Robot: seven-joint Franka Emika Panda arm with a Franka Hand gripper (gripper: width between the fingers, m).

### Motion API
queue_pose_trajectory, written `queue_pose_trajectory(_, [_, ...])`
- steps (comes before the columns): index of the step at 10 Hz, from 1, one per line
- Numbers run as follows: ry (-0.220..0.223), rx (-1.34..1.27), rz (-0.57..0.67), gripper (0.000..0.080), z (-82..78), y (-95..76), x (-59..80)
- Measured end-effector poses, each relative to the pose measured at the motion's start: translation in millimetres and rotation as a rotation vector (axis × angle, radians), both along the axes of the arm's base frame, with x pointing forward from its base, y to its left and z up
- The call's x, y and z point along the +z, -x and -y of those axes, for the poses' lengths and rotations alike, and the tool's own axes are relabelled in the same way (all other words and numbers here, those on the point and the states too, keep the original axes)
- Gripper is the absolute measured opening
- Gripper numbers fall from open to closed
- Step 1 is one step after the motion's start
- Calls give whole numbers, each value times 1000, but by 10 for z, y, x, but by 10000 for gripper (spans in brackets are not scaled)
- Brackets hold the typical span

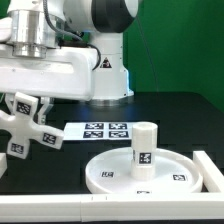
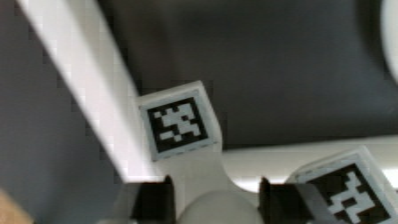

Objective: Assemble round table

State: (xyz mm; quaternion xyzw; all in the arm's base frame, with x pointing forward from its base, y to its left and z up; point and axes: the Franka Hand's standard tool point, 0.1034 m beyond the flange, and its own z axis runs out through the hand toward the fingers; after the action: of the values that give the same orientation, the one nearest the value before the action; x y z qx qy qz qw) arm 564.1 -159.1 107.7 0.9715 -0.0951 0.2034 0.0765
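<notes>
The large rimmed round disc (image 1: 150,176) lies flat on the black table at the exterior view's lower right. The short thick cylinder leg (image 1: 143,146) stands upright on its middle. My gripper (image 1: 30,106) is at the exterior view's left, well apart from the disc, and is shut on the small cross-shaped foot (image 1: 25,128), held in the air and tilted. In the wrist view the dark fingers (image 2: 166,200) clamp a white arm of the foot (image 2: 210,170) between them, and my gripper (image 2: 215,197) shows only at the picture's edge. Two of the foot's tags face the camera.
The marker board (image 1: 100,131) lies flat on the table behind the disc. A white rail (image 1: 60,208) runs along the front edge, with a raised white block (image 1: 207,166) at the disc's right. The arm's white base (image 1: 105,75) stands at the back.
</notes>
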Motion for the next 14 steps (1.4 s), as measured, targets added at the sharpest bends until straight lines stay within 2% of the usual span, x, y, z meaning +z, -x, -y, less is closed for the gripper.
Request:
queue_pose_trajectory(1, [46,1,52,222,42,34,-8])
queue_pose_trajectory(2, [111,8,127,222,55,61,-49])
queue_pose_trajectory(4, [139,22,128,222,-10,212,-300])
queue_pose_trajectory(5, [121,25,92,222,-117,331,-486])
queue_pose_trajectory(6, [80,25,26,222,-235,416,-640])
queue_pose_trajectory(7, [75,36,14,222,-301,422,-679])
queue_pose_trajectory(9, [73,43,-5,222,-334,454,-767])
queue_pose_trajectory(12, [71,46,-9,222,-349,449,-772])
queue_pose_trajectory(13, [69,46,-13,305,-352,456,-782])
queue_pose_trajectory(14, [69,46,-13,439,-352,457,-783])
